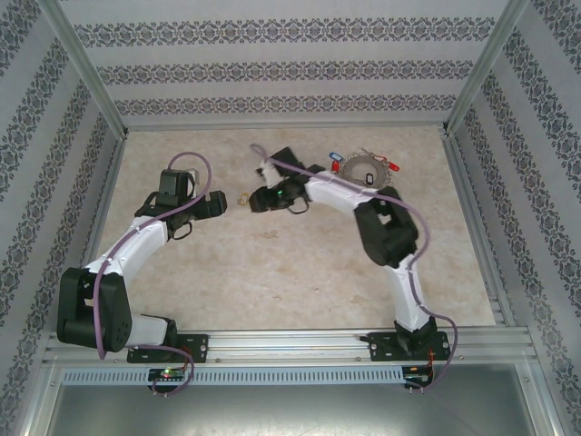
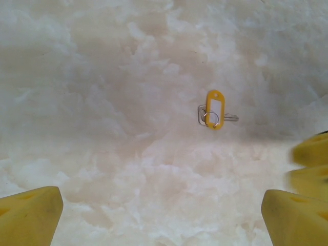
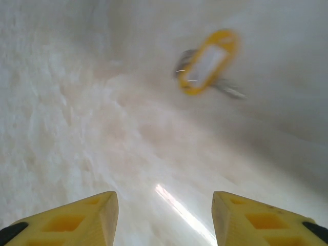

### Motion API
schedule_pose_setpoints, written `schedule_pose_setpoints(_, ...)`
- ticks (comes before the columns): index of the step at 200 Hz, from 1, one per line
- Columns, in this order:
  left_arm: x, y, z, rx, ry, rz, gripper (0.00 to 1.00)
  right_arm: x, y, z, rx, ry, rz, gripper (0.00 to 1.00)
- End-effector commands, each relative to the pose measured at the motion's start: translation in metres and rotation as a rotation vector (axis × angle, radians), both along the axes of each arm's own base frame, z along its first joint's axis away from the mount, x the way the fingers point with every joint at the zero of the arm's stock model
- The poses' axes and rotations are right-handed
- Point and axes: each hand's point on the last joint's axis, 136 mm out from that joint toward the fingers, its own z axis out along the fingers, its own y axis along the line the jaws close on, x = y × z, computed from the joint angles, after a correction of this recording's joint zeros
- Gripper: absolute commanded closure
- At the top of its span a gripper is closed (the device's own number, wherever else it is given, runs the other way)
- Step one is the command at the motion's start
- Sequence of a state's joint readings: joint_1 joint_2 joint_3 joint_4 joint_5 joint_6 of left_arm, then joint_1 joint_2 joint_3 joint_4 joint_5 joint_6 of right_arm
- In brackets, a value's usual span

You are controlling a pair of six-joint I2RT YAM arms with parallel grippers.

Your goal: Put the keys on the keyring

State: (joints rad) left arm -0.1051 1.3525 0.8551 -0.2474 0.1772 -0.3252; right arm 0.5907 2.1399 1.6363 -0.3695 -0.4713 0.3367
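Note:
One key with a yellow tag (image 1: 243, 196) lies flat on the marbled table between my two grippers. In the left wrist view this yellow-tagged key (image 2: 214, 109) rests ahead and to the right of my wide-open left gripper (image 2: 164, 220), untouched. From the right wrist the same key (image 3: 207, 61) looks blurred, lying ahead of my right gripper (image 3: 164, 215), whose jaws are open with only bare table between them. The grey keyring (image 1: 368, 171) sits at the back right behind the right arm, with red (image 1: 392, 170) and blue (image 1: 331, 155) tagged keys around its rim. Left gripper (image 1: 221, 202) and right gripper (image 1: 258, 202) face each other.
The right gripper's yellow fingers (image 2: 310, 154) reach into the left wrist view at the right edge. Patterned walls and metal rails (image 1: 281, 127) enclose the table on three sides. Both arm bases stand on the near rail (image 1: 290, 343).

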Motion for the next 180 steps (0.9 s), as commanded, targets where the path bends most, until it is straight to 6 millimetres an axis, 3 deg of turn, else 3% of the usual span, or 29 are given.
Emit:
schedule_pose_setpoints(1, 0.005, -0.013, 0.01, -0.026, -0.023, -0.053, 0.0, 0.035, -0.067, 0.049, -0.019, -0.143, -0.168, 0.49)
schedule_pose_setpoints(27, 0.008, -0.019, 0.009, -0.033, -0.019, -0.083, 0.0, 0.047, -0.161, 0.052, -0.162, -0.161, -0.355, 0.52)
schedule_pose_setpoints(51, 0.009, -0.024, 0.007, -0.042, -0.015, -0.101, 0.0, 0.051, -0.231, 0.046, -0.279, -0.121, -0.48, 0.56)
schedule_pose_setpoints(66, 0.008, -0.027, 0.005, -0.048, -0.007, -0.116, 0.0, 0.052, -0.263, 0.042, -0.338, -0.098, -0.54, 0.56)
schedule_pose_setpoints(84, 0.007, -0.036, 0.008, -0.05, -0.023, -0.162, 0.0, 0.058, -0.289, 0.033, -0.452, -0.124, -0.538, 0.47)
schedule_pose_setpoints(115, 0.006, -0.056, 0.013, -0.049, -0.06, -0.25, 0.0, 0.085, -0.301, 0.008, -0.558, -0.104, -0.438, 0.43)
schedule_pose_setpoints(151, -0.001, -0.058, 0.012, 0.0, -0.068, -0.26, 0.0, 0.108, -0.28, -0.026, -0.468, -0.009, -0.401, 0.43)
schedule_pose_setpoints(180, -0.001, -0.063, 0.011, 0.015, -0.059, -0.279, 0.0, 0.107, -0.263, -0.042, -0.374, 0.072, -0.404, 0.43)
